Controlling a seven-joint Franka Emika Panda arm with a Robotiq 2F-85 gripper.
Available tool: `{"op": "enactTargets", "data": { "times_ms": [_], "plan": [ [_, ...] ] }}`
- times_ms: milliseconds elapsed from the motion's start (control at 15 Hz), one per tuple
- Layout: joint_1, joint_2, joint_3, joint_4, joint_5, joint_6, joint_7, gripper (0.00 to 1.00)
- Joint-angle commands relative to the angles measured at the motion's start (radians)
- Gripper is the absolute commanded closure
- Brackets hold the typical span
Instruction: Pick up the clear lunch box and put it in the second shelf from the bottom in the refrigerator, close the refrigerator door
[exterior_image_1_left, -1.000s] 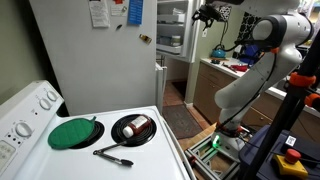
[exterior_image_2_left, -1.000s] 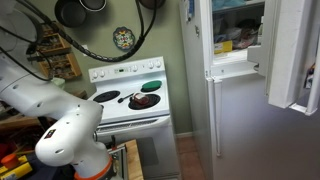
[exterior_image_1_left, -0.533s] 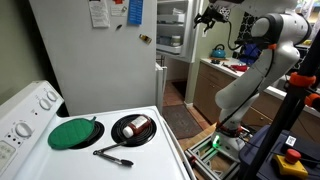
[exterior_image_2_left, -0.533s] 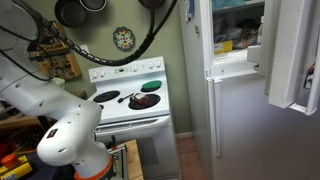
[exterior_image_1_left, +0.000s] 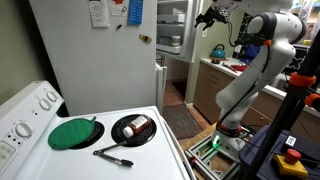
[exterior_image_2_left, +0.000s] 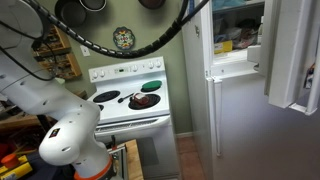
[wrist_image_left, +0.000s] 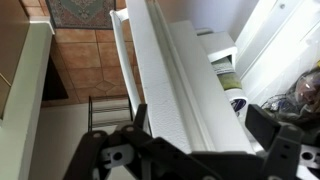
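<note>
The refrigerator (exterior_image_1_left: 95, 60) stands open, with white shelves (exterior_image_1_left: 170, 30) showing inside; it also shows in an exterior view (exterior_image_2_left: 235, 100). The refrigerator door (exterior_image_2_left: 292, 50) is swung wide open. In the wrist view its long white edge (wrist_image_left: 165, 60) runs under my gripper. My gripper (exterior_image_1_left: 208, 16) is high up by the top shelves, open and empty; in the wrist view (wrist_image_left: 198, 118) its two black fingers straddle the white edge without touching it. I cannot pick out the clear lunch box among the items on the shelves.
A white stove (exterior_image_1_left: 150, 150) carries a round green pot holder, a small bottle (exterior_image_1_left: 133, 129) and a black utensil (exterior_image_1_left: 112, 154). A cluttered counter (exterior_image_1_left: 225, 68) stands behind my arm. Tiled floor and a rug (wrist_image_left: 80, 12) lie below.
My arm has shifted slightly near the top of the refrigerator, and the gripper has edged a little to the right. Nothing else has moved.
</note>
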Motion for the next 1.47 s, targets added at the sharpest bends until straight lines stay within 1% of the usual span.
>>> {"op": "enactTargets", "data": {
  "times_ms": [0,333,600,1067,1400],
  "plan": [
    [0.031,0.038,-0.061,0.044,0.074,-0.009,-0.146,0.00],
    [0.065,0.057,-0.103,0.061,0.204,-0.011,-0.322,0.00],
    [0.064,0.088,-0.121,0.085,0.260,-0.016,-0.421,0.00],
    [0.051,0.107,-0.136,0.109,0.292,-0.025,-0.482,0.00],
    [0.030,0.123,-0.141,0.143,0.264,-0.045,-0.473,0.00]
  ]
}}
